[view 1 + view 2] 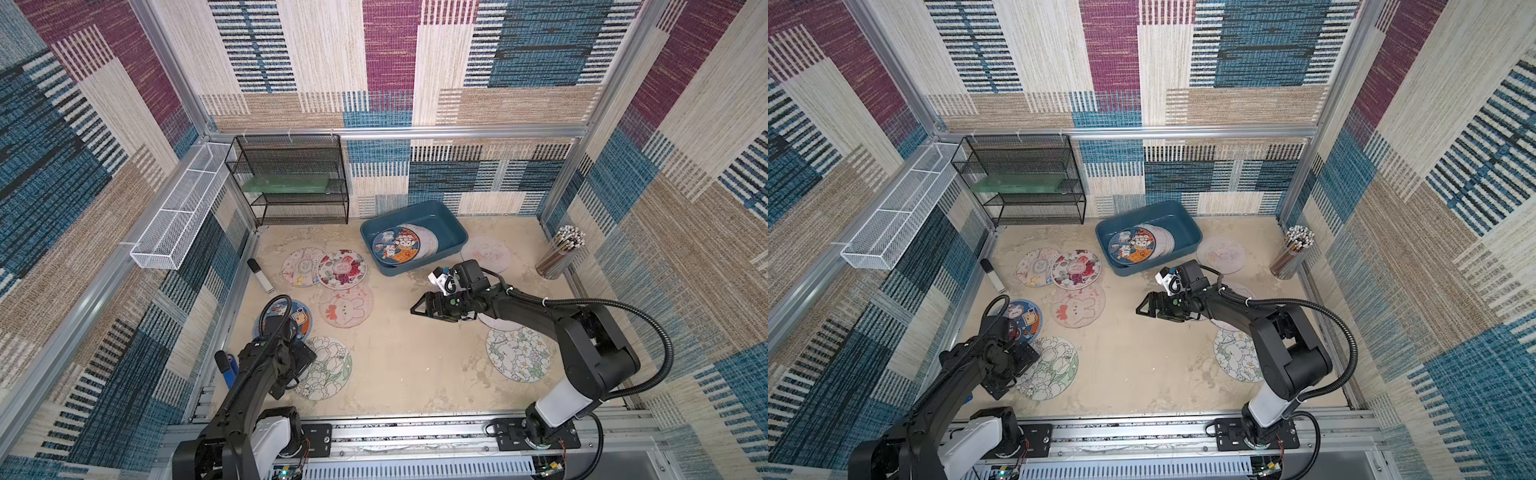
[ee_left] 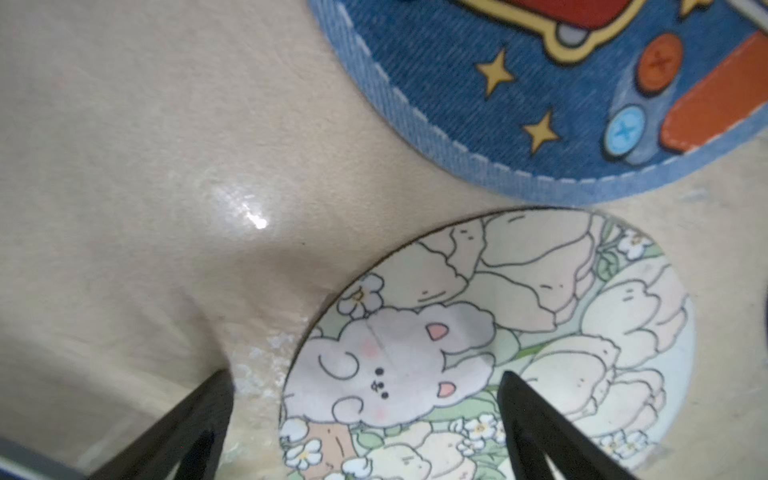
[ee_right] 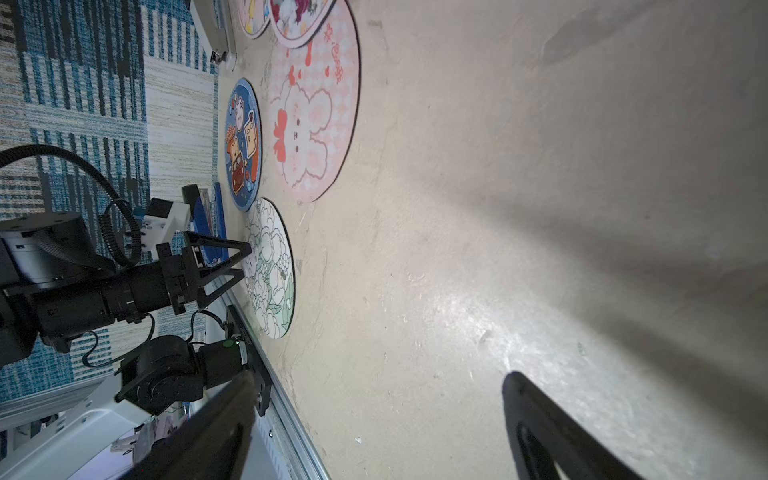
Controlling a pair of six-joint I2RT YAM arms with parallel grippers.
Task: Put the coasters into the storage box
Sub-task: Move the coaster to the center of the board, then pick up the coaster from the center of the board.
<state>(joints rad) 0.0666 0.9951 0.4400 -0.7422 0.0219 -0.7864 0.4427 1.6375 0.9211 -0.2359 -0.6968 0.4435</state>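
The desk (image 1: 407, 365) is a worn beige surface. The right end effector (image 1: 415, 309) hangs above a bare stretch of it, and the left end effector (image 2: 365, 376) is low over its near corner.

The storage box (image 1: 446, 226) sits beyond the right end effector, nearer to it than to the left one. It already holds a fanned stack of coasters (image 1: 397, 245) topped by a dark blue one.

Several coasters are not yet in the box. A flower-and-bunny coaster (image 2: 498, 340) lies directly under the left end effector, and a dark blue coaster (image 2: 561, 104) is just past it. A pink bunny coaster (image 1: 345, 305) lies between the two end effectors. More lie behind the right end effector, partly under its arm.

Both end effectors have their jaws spread wide and hold nothing. In the left wrist view one finger is over the bunny print and the other over bare desk, straddling the rim. Whether either finger touches cannot be told.

These mats look thin, light and somewhat bendy, and they lie flush with the desk. The rim is probably the only place to take hold, with one finger worked under it. A mat may skate away rather than lift.
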